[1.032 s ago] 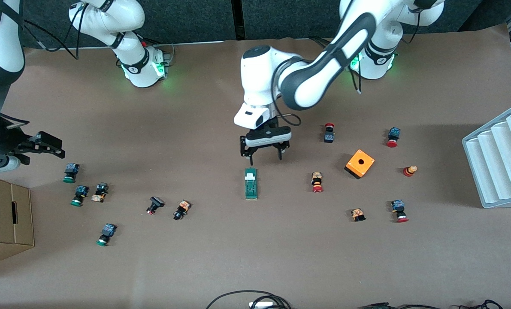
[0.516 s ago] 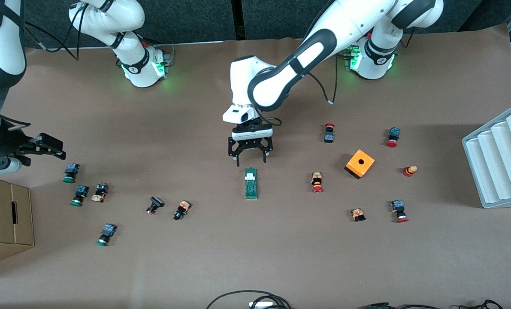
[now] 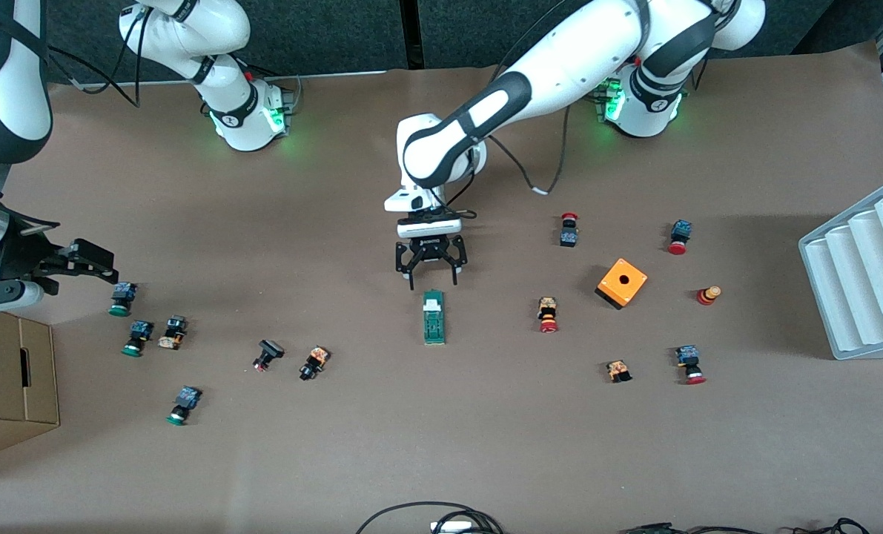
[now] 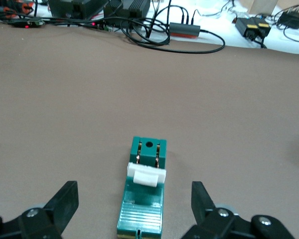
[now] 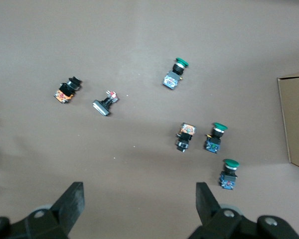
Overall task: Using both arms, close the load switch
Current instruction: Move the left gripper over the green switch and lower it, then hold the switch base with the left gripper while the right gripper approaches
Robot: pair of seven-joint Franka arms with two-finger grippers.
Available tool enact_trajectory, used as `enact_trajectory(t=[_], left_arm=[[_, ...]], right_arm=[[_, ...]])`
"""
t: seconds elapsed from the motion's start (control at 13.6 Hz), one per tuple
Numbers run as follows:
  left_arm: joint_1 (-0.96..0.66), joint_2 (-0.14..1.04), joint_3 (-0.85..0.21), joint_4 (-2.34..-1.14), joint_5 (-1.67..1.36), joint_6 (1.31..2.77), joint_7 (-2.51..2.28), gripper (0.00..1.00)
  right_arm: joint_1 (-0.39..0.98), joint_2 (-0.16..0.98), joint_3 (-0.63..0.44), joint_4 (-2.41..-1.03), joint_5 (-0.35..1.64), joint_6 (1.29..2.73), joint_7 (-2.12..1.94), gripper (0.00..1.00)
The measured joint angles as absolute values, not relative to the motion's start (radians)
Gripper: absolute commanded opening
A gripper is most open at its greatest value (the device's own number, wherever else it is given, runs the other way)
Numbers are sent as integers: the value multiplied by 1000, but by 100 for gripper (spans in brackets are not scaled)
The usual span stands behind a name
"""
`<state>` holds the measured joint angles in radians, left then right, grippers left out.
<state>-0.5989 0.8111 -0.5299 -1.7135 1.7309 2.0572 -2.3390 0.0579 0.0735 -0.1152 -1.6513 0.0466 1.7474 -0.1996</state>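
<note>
The load switch is a narrow dark-green block with a white end piece, lying flat at the middle of the table. In the left wrist view the load switch lies between my open fingers, white piece up. My left gripper hangs open just above the table beside the switch's white end, on the side toward the robot bases. My right gripper is open and empty, up over the right arm's end of the table above a green-capped button. In the right wrist view the right gripper has nothing between its fingers.
Several small buttons lie toward the right arm's end, with a cardboard box at that edge. Toward the left arm's end lie more buttons, an orange box with a hole and a white ribbed tray.
The left arm has stretched lower and its gripper has shifted toward the right arm's end and come down over the switch's white end. The right gripper has drifted slightly toward the green-capped button.
</note>
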Motion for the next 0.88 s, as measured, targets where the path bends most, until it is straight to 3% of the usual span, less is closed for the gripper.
enact_trajectory(t=[0.37, 0.88], left_arm=[[-607, 913, -524, -1693, 1907, 1968, -2423, 99], [-675, 994, -511, -1612, 1919, 1914, -2429, 99]], right_arm=[[84, 94, -114, -1651, 62, 1770, -142, 100], [211, 177, -112, -1651, 63, 1859, 133, 100]])
